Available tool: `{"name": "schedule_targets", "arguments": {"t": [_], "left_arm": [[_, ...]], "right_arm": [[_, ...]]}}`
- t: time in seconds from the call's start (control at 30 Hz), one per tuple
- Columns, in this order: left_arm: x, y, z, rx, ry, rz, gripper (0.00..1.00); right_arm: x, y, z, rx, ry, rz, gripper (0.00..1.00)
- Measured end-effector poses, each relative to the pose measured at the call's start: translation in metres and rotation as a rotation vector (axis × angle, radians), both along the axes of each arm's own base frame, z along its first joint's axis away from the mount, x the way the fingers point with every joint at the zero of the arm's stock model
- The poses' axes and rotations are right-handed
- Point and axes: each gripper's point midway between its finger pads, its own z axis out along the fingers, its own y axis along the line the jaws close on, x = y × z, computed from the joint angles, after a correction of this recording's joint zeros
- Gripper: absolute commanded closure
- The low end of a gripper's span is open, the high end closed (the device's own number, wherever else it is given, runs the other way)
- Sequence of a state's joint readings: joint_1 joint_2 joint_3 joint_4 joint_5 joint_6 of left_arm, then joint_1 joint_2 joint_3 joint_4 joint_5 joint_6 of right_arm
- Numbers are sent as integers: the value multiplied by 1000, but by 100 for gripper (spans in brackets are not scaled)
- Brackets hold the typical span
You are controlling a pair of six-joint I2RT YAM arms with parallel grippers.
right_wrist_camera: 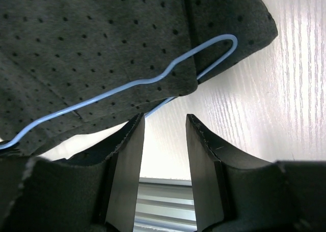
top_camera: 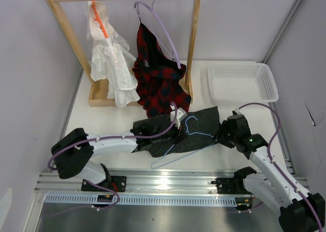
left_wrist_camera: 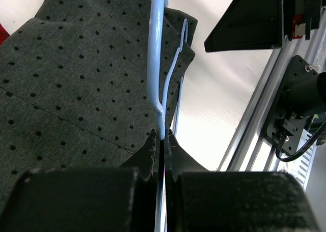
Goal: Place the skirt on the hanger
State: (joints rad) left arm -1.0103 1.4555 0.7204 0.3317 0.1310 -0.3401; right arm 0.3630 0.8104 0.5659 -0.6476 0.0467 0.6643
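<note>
The dark grey dotted skirt (top_camera: pixel 201 125) lies flat on the white table between both arms. The light-blue wire hanger (top_camera: pixel 192 132) lies on it, hook towards the back, its long bar running off the cloth to the near left. My left gripper (top_camera: pixel 175 134) is shut on the hanger wire; in the left wrist view the hanger (left_wrist_camera: pixel 155 59) runs up out of the closed jaws (left_wrist_camera: pixel 162 135) over the skirt (left_wrist_camera: pixel 76 79). My right gripper (top_camera: pixel 221 133) is open and empty at the skirt's right edge; in the right wrist view its jaws (right_wrist_camera: pixel 164 119) stand just below the skirt (right_wrist_camera: pixel 102 38) and the hanger's right end.
A wooden rack (top_camera: pixel 193 38) at the back holds a white frilly dress (top_camera: pixel 114 64) on an orange hanger and a red plaid garment (top_camera: pixel 160 74) on a lilac hanger. A white basket (top_camera: pixel 242 82) sits back right. A metal rail (top_camera: pixel 163 183) runs along the near edge.
</note>
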Motion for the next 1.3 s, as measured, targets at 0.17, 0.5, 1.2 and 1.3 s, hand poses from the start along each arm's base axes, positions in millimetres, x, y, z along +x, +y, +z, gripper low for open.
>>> {"name": "schedule_targets", "arguments": {"t": [0.17,0.5,1.2,1.3], "left_arm": [[3,1,-5,11,3,11,100],[8,3,-6,14,3,27,100],[7,2,-9,16,13,13,100],[6,2,-9,15,16,9,100]], "right_arm": [[-2,-2,-16,-5,15,-25,56],[0,-3,-41,-18,34,-57,55],[18,-2,-48,-8,-64,-78,88],[18,-2,-47,-8,-68,-77,97]]}}
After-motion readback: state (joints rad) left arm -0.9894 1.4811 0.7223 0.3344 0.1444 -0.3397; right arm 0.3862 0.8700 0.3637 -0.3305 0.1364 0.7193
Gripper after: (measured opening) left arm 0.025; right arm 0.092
